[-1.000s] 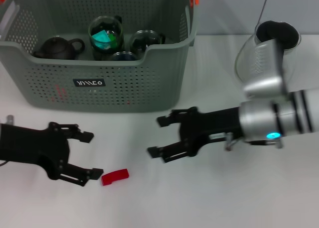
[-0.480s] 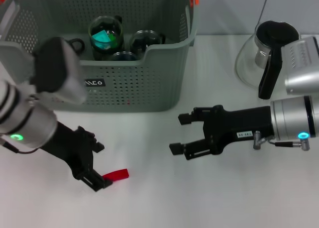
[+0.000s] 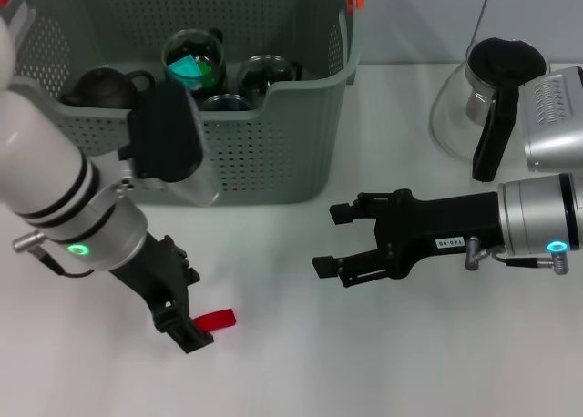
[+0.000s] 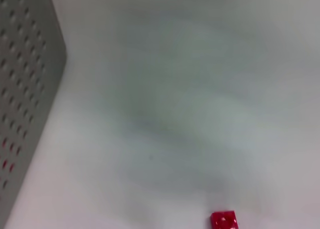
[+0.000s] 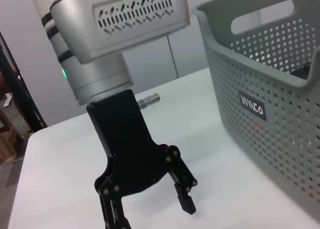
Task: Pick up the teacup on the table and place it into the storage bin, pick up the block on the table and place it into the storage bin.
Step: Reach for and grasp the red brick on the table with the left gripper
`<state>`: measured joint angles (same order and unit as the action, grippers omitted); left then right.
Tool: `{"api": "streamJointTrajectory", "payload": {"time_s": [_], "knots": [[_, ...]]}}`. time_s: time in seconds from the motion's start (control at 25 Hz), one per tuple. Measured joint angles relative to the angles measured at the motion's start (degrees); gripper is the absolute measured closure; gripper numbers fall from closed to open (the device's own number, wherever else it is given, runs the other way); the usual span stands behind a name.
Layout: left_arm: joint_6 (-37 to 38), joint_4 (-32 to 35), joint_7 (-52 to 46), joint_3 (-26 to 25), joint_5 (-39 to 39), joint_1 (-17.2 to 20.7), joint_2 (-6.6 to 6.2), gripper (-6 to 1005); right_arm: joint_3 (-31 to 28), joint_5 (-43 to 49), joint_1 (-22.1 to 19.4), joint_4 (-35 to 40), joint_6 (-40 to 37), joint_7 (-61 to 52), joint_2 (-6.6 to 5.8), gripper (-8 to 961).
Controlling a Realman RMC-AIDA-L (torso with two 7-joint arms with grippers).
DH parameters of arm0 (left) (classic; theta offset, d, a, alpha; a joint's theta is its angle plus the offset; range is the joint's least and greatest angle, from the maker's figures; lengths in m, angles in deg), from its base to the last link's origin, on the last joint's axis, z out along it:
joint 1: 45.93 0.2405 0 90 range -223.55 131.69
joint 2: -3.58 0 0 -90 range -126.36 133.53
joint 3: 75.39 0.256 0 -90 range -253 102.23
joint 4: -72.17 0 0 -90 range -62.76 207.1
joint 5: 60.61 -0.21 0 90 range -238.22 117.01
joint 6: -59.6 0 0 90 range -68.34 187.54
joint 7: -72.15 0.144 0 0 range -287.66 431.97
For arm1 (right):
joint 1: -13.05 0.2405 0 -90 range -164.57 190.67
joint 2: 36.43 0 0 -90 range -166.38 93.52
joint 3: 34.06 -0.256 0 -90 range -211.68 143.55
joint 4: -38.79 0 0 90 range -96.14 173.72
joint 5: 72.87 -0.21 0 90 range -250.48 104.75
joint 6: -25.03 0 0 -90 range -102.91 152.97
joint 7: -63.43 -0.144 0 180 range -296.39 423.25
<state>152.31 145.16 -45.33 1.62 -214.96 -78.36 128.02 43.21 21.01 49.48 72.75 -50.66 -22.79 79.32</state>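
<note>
Left claw (image 3: 187,330) tilted down at block (image 3: 217,320).

Perforated matt plastic storage bin (image 3: 273,153); seemingly glossy block (image 3: 217,320).

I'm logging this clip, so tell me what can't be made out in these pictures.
- Head view: the left claw covers one end of the red block, so contact is unclear.
- Left wrist view: the block is cut by the picture's edge; no fingers show.
- Right wrist view: the storage bin wall hides its contents.
- Head view: the glass cups overlap, so their number is uncertain.
</note>
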Motion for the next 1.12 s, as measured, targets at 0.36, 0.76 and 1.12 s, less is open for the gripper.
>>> {"api": "streamJointTrajectory", "payload": {"time_s": [0.36,0.76,1.12], "knots": [[-2.58,-0.39,-6.24,6.3,-1.74,-0.62,0.02,124,-0.21,-0.01,0.28,-0.06,0.29,0.0,0.09,8],[-2.99,-0.87,-8.85,11.01,-3.19,-0.7,0.18,209,-0.6,-0.02,0.29,-0.01,0.28,0.0,0.17,9],[-3.21,-0.92,-9.78,13.09,-4.07,-0.71,0.19,452,-0.81,-0.02,-0.02,0.06,0.28,0.0,0.18,9]]}}
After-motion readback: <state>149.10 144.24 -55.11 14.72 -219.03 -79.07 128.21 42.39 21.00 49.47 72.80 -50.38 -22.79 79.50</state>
